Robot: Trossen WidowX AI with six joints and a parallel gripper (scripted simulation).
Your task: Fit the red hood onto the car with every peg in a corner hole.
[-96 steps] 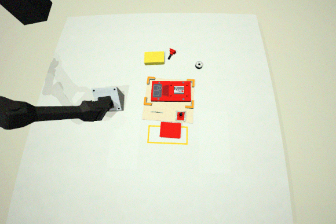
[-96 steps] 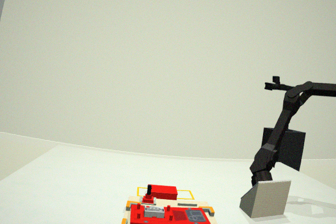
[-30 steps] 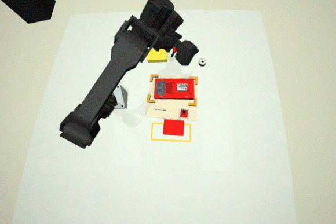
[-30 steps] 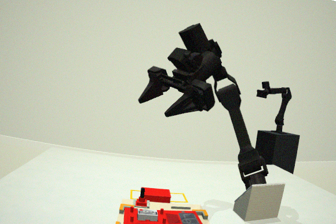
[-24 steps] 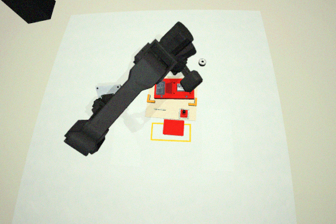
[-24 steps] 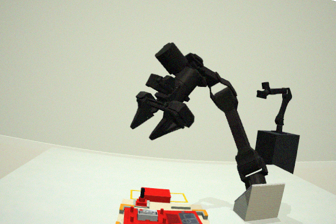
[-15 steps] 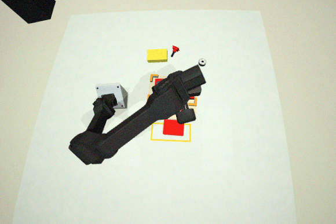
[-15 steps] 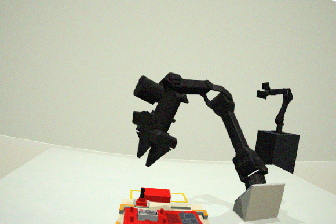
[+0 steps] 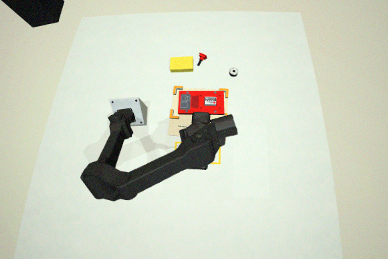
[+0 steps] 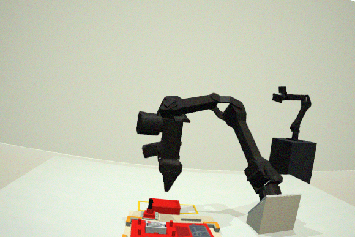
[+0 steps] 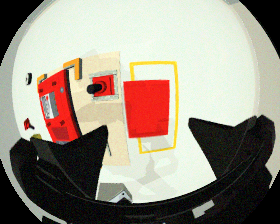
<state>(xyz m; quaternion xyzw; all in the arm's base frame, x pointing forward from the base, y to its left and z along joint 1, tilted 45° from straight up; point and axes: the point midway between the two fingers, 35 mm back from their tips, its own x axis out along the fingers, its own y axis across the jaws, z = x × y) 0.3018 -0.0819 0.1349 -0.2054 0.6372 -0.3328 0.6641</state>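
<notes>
The red hood [image 10: 166,206] [image 11: 147,109] lies flat-roof up on the table, partly inside the yellow outline; the arm hides it in the top view. The red chassis [image 9: 197,102] [image 10: 182,229] [image 11: 66,102] sits in the jig [image 11: 93,117] between orange corner brackets. Its grey engine block [image 9: 210,101] [image 10: 155,228] [image 11: 49,105] is in place with short red pegs around it. My gripper [image 10: 166,190] [image 11: 150,126] is open and empty, pointing down above the hood, with a fingertip to each side of it in the wrist view. Corner holes of the hood are not visible.
A red piece with a black upright post [image 10: 150,207] [image 11: 103,86] stands in a square holder on the jig board, close beside the hood. A yellow block [image 9: 181,63], a red-and-black part [image 9: 201,58] and a white wheel [image 9: 233,71] lie beyond the jig. A grey wedge [image 10: 273,215] stands near the arm's base.
</notes>
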